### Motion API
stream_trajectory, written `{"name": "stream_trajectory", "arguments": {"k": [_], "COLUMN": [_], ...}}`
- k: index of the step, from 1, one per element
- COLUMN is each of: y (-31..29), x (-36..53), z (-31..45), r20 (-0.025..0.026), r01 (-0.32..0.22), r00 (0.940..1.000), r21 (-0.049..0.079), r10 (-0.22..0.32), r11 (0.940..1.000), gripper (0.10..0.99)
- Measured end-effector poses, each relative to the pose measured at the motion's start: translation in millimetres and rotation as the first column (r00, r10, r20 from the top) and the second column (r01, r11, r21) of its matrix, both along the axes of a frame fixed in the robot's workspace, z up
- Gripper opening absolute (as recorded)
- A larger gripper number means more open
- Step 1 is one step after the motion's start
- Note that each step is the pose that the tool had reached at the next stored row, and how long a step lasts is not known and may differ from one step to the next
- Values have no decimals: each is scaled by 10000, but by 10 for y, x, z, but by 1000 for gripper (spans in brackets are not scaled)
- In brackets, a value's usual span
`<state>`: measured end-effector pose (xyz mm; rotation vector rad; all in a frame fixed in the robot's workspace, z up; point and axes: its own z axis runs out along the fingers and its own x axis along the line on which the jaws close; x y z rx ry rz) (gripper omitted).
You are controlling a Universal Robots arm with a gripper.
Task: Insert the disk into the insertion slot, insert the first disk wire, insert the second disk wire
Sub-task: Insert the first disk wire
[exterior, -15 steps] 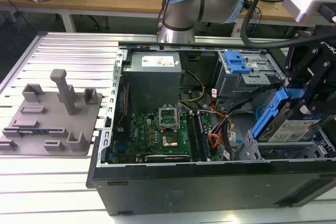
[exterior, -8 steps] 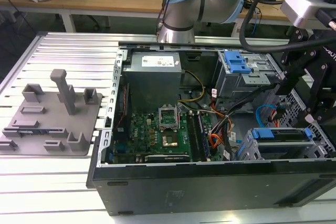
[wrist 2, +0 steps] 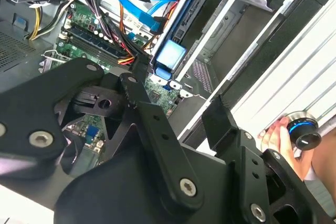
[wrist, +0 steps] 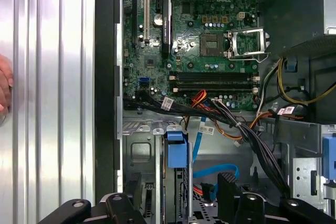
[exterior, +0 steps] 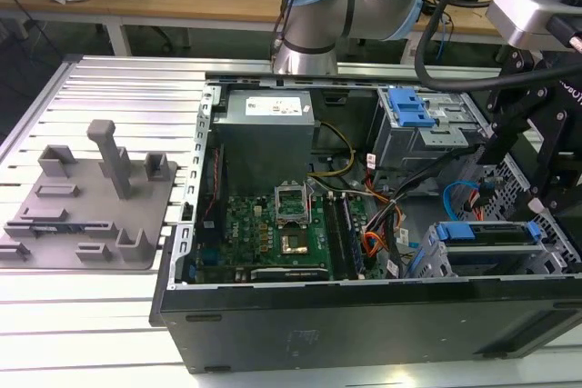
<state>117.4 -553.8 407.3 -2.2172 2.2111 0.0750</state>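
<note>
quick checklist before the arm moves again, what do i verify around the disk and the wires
1. Disk in the insertion slot: ok, its blue carrier sits in the cage. Whether it is fully home: cannot tell.
2. Claw empty: ok, open, with one finger on each side of the disk and holding nothing.
3. Blue cable plugged into the disk: cannot tell, its end is hidden.
4. Black wire bundle clear of the claw: not ok, it runs close past one finger.
5. Person's hand off the table: not ok, it is on the table beside the case.
</note>
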Motion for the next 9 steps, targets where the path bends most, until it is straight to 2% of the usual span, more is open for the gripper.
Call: {"name": "stream_trajectory", "arguments": {"k": [9], "y": [8], "x": [0], "z": [-3], "r20": [0], "r01": [-17], "r00": [10000], "r21": [-10], "r10": [17], "r11": [10000], "gripper": [682]}}
